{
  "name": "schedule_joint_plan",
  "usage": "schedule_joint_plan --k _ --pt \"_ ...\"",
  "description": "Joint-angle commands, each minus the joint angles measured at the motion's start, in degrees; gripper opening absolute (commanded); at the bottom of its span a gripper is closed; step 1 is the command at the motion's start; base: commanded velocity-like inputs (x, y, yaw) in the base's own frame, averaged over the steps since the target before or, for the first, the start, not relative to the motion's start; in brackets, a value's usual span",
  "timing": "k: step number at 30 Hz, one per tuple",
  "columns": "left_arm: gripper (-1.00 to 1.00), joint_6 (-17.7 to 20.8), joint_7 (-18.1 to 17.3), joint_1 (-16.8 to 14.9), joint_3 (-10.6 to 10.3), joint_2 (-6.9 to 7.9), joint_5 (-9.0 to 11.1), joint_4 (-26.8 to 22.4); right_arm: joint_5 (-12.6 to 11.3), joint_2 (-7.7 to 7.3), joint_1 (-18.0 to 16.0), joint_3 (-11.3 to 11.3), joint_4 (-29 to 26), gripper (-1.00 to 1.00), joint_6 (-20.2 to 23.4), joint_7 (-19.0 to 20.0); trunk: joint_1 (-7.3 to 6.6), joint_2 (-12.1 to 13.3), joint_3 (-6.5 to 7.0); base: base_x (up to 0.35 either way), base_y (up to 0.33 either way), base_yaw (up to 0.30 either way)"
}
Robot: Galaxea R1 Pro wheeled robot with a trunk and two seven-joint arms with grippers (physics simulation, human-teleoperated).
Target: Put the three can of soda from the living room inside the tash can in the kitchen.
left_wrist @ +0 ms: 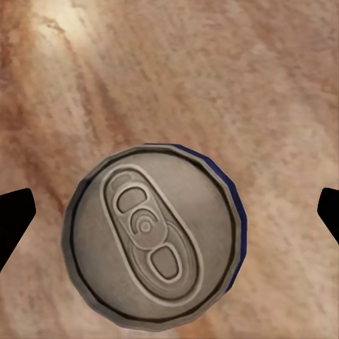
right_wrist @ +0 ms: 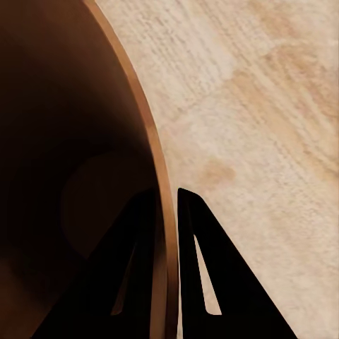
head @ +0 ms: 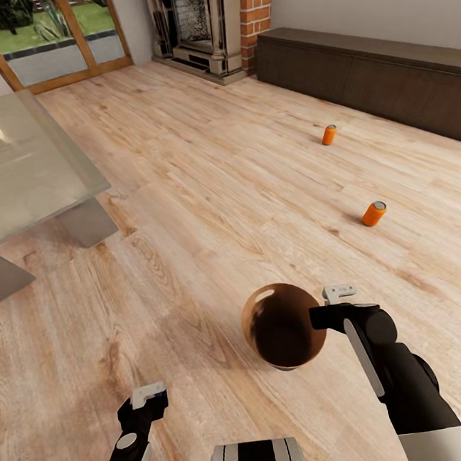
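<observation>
The robot stands in the living room, with the brick fireplace [head: 257,12] and the long dark cabinet [head: 385,77] ahead across the wood floor [head: 204,190]. None of the three cans looks to be in the bin yet, as far as its dark inside shows. Two orange cans lie on the floor between the bin and the cabinet: the far can [head: 329,134] close to the cabinet, the near can [head: 374,213] about halfway back toward the bin. The third can [left_wrist: 155,240] stands upright on the floor directly under the left claw [left_wrist: 169,212], its grey top facing up.

The left claw is spread wide, its two tips well apart on either side of the can and touching nothing; it hovers above it.

The right claw [right_wrist: 168,205] is pinched narrow on the rim of the bin [head: 281,325], one finger inside the brown wall and one outside, holding the bin up above the floor.

All three cans remain to be collected, and the bin belongs in the kitchen.
</observation>
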Motion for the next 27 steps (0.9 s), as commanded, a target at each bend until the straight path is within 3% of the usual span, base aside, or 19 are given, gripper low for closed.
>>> schedule_joint_plan --k 1,27 --pt "1.00 0.00 0.00 0.00 0.00 -0.01 0.00 0.00 -1.00 0.02 -0.01 0.02 -0.01 -1.00 0.00 0.26 0.00 0.00 0.00 0.000 0.000 0.000" --pt "1.00 0.04 0.00 0.00 0.00 -0.02 0.00 0.00 -1.00 -0.01 -0.01 0.02 -0.10 -1.00 0.00 0.27 0.05 -0.03 -0.44 0.000 0.000 0.000"
